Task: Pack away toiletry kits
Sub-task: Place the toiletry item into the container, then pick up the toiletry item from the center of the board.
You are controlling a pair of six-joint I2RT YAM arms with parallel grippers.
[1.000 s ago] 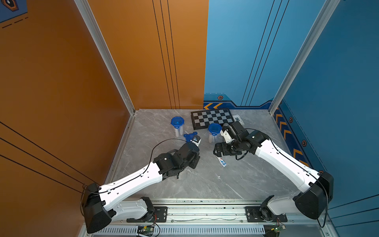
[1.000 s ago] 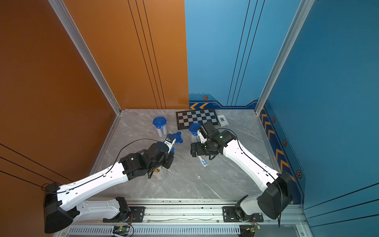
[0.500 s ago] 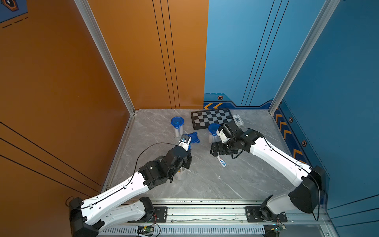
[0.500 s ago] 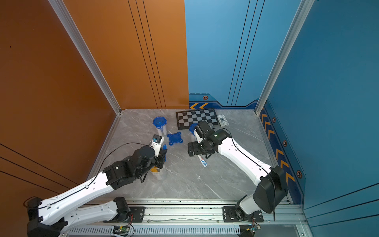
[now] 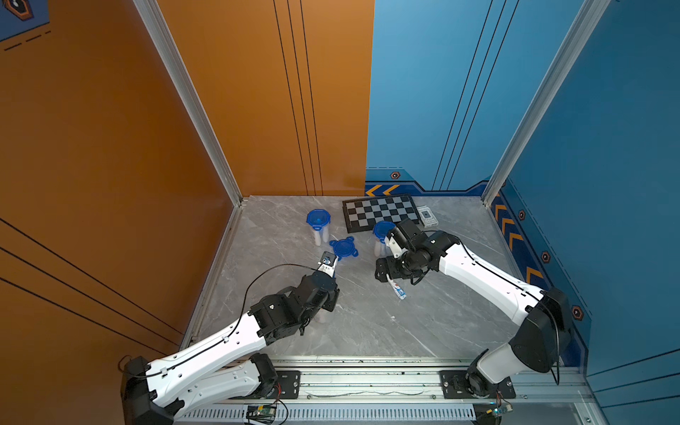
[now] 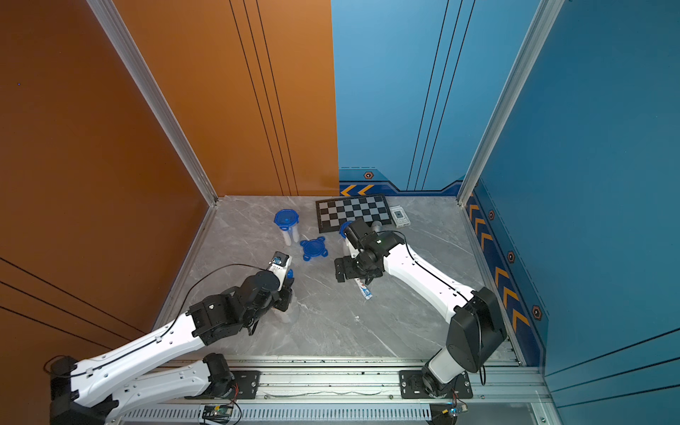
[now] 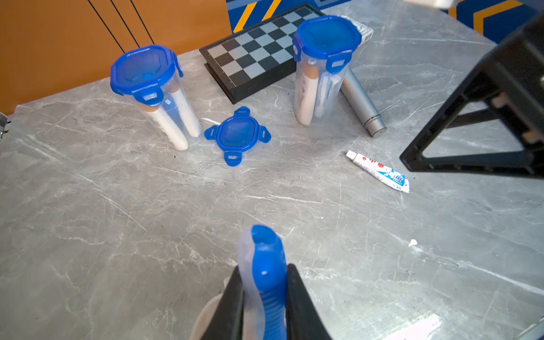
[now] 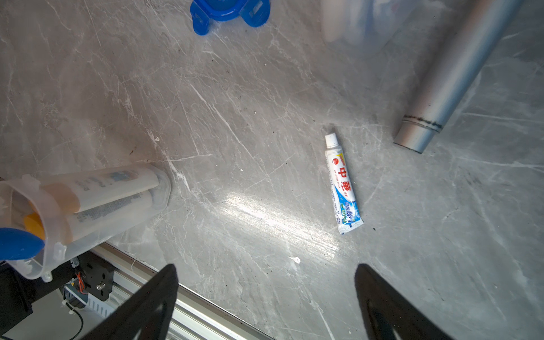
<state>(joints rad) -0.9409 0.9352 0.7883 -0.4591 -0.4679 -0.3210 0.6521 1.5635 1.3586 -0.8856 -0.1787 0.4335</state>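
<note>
The left pincer [image 7: 263, 275] clamps a blue toothbrush [image 7: 262, 250] over the open cup [image 8: 88, 203]; released tilted, it could snag the rim. The right pincer [image 8: 265, 269], spread wide, may nudge the toothpaste tube [image 8: 343, 188].

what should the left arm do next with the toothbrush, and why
Probably ease the toothbrush down into the lidless cup: the left end effector is shut on it at that cup's mouth, and two bottles and something yellow-orange show inside.
</note>
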